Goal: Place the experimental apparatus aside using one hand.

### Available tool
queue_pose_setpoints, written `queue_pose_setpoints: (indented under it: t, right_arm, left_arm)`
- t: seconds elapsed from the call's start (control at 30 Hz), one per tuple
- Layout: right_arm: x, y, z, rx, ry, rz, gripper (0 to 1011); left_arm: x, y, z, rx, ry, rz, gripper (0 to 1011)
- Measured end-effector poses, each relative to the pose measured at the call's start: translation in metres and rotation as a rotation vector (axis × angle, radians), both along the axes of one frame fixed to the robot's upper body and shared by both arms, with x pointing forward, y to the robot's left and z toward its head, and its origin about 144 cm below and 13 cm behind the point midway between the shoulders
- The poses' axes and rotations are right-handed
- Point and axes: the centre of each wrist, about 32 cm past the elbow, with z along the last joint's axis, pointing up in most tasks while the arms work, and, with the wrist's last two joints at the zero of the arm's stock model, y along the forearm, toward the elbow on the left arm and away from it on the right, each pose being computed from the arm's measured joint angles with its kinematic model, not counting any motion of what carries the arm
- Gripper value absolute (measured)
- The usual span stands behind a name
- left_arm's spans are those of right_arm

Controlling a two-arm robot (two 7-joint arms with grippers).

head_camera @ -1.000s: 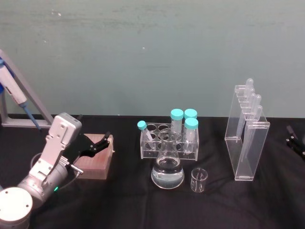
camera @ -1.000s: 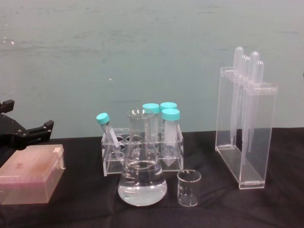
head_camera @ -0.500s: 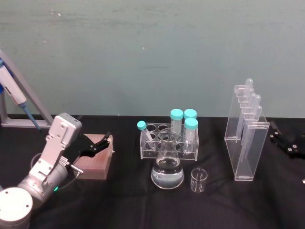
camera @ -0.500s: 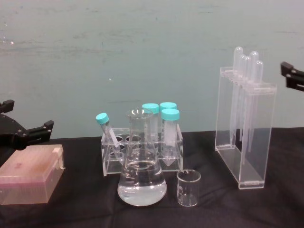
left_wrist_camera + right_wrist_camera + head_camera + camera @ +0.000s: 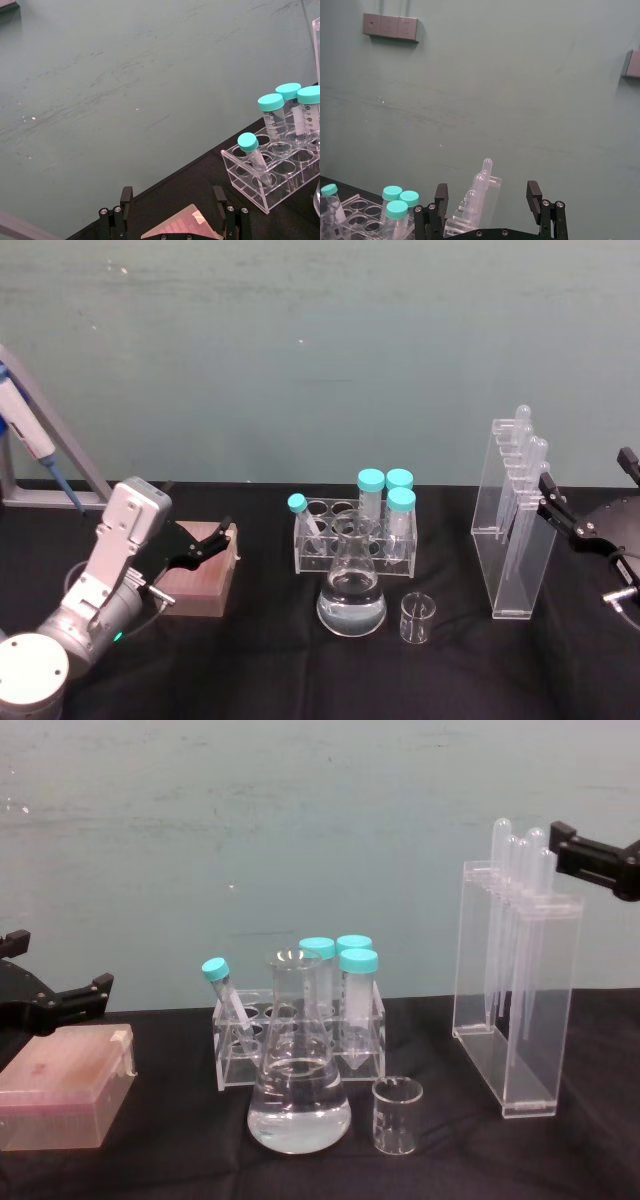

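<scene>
Starting at the front edge of the desk, the small glass beaker stands upright and empty, a little right of centre. Just to its left, with a gap between them, the conical flask stands upright with clear liquid in its wide base.

Near the left edge of the desk, my left gripper is idle. Its jaws are spread and poised over a pink box without gripping it.

Directly behind the flask is a clear tube rack carrying four teal-capped tubes. Three stand upright at its right end and one leans at its left end. The flask's neck overlaps the rack in the head view. I cannot tell whether they touch.

Toward the right edge of the desk stands the acrylic pipette stand. It is tall, narrow and upright, with its long side running front to back. The pipette bulbs protrude above its top. The stand is well apart from the beaker.

My right gripper is raised level with the stand's top, on its right side. The jaws are spread wide and hold nothing. In the right wrist view the bulbs line up between my two fingers, beyond them. In the chest view one finger reaches up to the bulbs. I cannot tell whether it touches them.
</scene>
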Motion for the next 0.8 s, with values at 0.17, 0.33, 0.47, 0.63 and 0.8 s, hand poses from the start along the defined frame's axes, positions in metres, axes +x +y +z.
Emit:
queue_pose_setpoints:
  t: [0.17,0.33,0.47,0.63,0.8]
  right_arm:
    - [0.000,0.009,0.000,0.048,0.036,-0.019,1000]
    - [0.000,0.017,-0.001,0.083,0.067,-0.036,1000]
    - [-0.001,0.026,-0.001,0.111,0.095,-0.050,1000]
    - [-0.002,0.034,-0.002,0.131,0.125,-0.064,1000]
    - [-0.002,0.044,-0.002,0.141,0.147,-0.082,1000]
  left_arm:
    - [0.000,0.000,0.000,0.000,0.000,0.000,1000]
    - [0.000,0.000,0.000,0.000,0.000,0.000,1000]
    - [0.000,0.000,0.000,0.000,0.000,0.000,1000]
    - [0.000,0.000,0.000,0.000,0.000,0.000,1000]
    - [0.000,0.000,0.000,0.000,0.000,0.000,1000]
